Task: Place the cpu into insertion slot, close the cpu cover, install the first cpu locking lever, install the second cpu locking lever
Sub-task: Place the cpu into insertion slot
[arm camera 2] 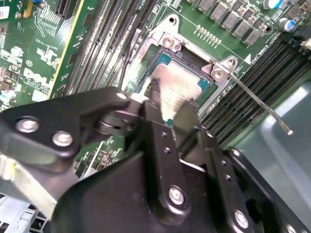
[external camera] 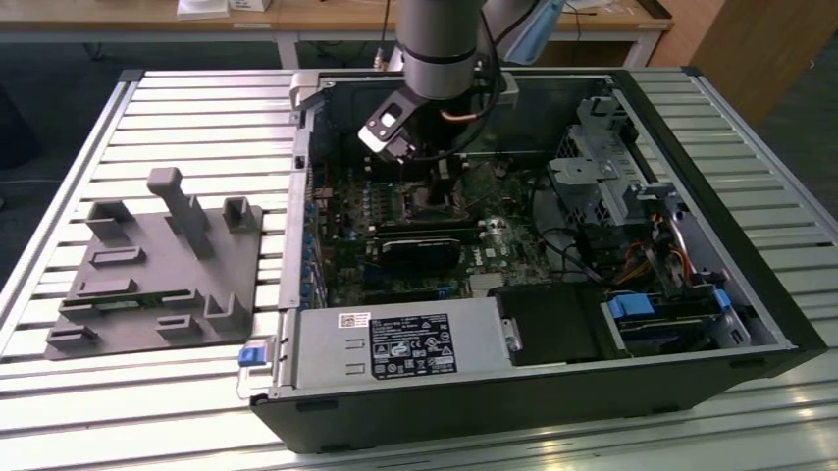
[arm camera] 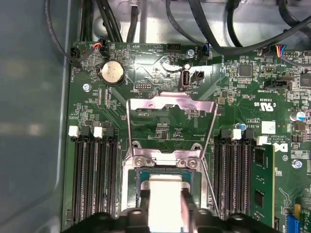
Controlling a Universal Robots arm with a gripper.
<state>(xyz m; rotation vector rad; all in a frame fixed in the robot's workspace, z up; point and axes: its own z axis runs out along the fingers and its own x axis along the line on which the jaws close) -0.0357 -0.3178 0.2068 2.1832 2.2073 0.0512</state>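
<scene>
My gripper [external camera: 439, 184] reaches down into the open computer case over the motherboard. In both wrist views its fingers flank the cpu [arm camera 2: 176, 86] [arm camera: 164, 193], a small square chip with a dull silver top, and are still apart. The chip sits at or just above the insertion slot [arm camera 2: 195, 62] [arm camera: 141, 175]; I cannot tell whether it is seated. The cpu cover [arm camera: 170, 103], a silver frame with a cut-out centre, is swung open away from the slot. One thin locking lever [arm camera 2: 257, 99] stands free beside the slot.
Long black memory slots [arm camera: 95, 179] run on both sides of the socket. A black card [external camera: 426, 245] lies just in front of it, with the power supply [external camera: 392, 343] nearer still. A drive cage and cables [external camera: 609, 182] fill the exterior view's right. A grey fixture [external camera: 157, 265] sits outside the case.
</scene>
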